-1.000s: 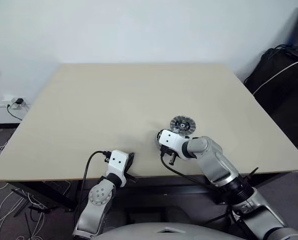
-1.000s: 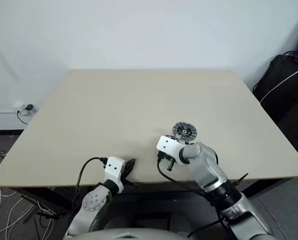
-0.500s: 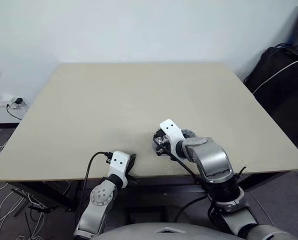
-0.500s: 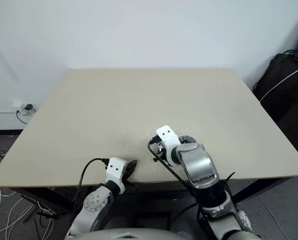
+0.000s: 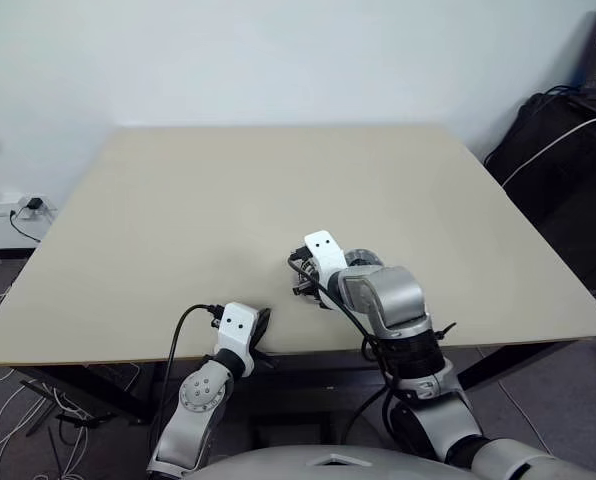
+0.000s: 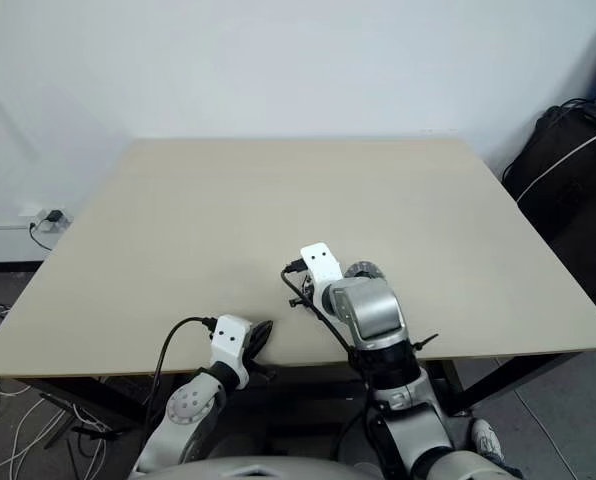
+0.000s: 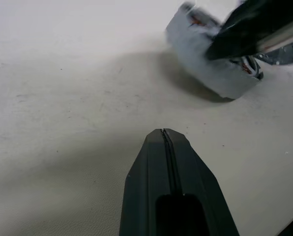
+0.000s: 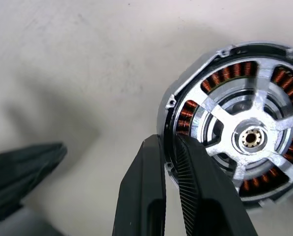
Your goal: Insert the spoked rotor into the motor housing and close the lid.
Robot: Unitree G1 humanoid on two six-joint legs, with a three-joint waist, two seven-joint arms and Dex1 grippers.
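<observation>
Copper windings ring the motor housing (image 8: 235,142), spoked rotor (image 8: 249,137) already seated inside. The right gripper (image 8: 171,162) pinches the housing's rim; hold it level. Left gripper (image 7: 167,142), closed, rests nearby.

The right gripper (image 8: 168,162), pinching the motor housing (image 8: 235,142) rim, now sits further left along the desk's (image 5: 178,200) near edge, covering the lid (image 5: 363,259).

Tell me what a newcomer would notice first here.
The right gripper, shut on the rim of the motor housing, its copper windings showing around the spoked rotor, near the table's front edge. The left gripper rests shut beside it.
</observation>
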